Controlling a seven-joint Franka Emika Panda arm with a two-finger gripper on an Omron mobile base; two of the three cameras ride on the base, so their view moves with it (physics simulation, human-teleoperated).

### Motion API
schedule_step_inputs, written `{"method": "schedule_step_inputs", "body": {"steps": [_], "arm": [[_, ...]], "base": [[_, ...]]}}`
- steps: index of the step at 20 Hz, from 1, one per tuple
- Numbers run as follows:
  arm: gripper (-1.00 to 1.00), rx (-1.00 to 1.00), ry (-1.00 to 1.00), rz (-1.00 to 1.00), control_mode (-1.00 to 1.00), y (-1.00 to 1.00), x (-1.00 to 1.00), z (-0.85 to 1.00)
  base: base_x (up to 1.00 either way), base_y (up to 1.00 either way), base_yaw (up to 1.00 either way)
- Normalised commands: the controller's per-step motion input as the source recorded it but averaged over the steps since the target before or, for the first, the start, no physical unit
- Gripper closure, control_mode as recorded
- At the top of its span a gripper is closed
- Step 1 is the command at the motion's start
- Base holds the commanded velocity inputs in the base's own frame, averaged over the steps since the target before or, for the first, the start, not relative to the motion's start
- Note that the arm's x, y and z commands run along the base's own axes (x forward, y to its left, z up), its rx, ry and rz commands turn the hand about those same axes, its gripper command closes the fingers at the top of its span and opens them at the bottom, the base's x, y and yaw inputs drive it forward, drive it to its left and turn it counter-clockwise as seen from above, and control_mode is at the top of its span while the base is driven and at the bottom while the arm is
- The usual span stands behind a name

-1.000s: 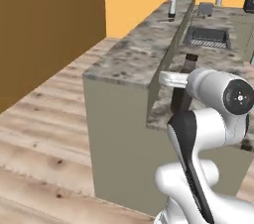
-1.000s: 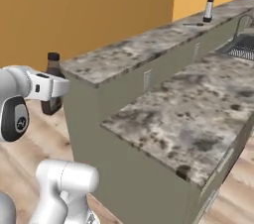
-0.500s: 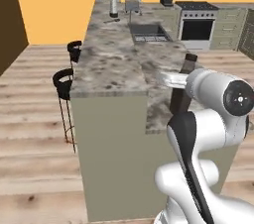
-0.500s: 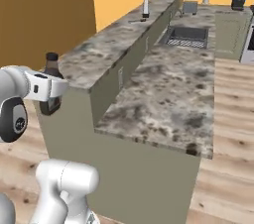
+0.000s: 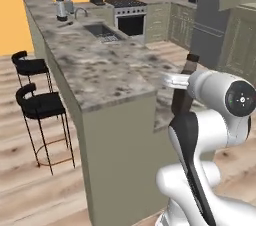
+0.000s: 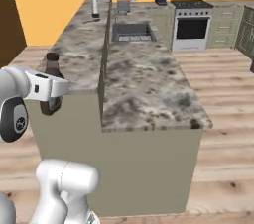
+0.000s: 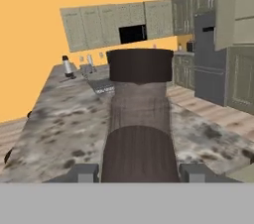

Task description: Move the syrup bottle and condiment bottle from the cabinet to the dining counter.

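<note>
The dining counter [image 5: 95, 72] has a grey-brown speckled stone top with dark blotches, and its sides are flat taupe. Stools [image 5: 37, 105] next to it are black with copper-brown foot rings. The syrup bottle [image 6: 51, 85] is dark brown with a darker cap (in the hand view the neck looks kinda streaky grey-brown). Walls [image 6: 59, 0] are bright orange-yellow, the floor [image 6: 225, 99] is pale wood planks, and the fridge [image 5: 212, 15] is plain grey.
</note>
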Motion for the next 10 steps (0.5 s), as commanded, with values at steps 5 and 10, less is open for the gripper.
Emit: {"method": "schedule_step_inputs", "body": {"steps": [5,10], "arm": [[1.0,0.0,0.0,0.0,1.0,0.0,0.0,0.0],[1.0,0.0,0.0,0.0,1.0,0.0,0.0,0.0]], "base": [[-0.19,0.83,-0.57],[-0.37,0.88,-0.52]]}}
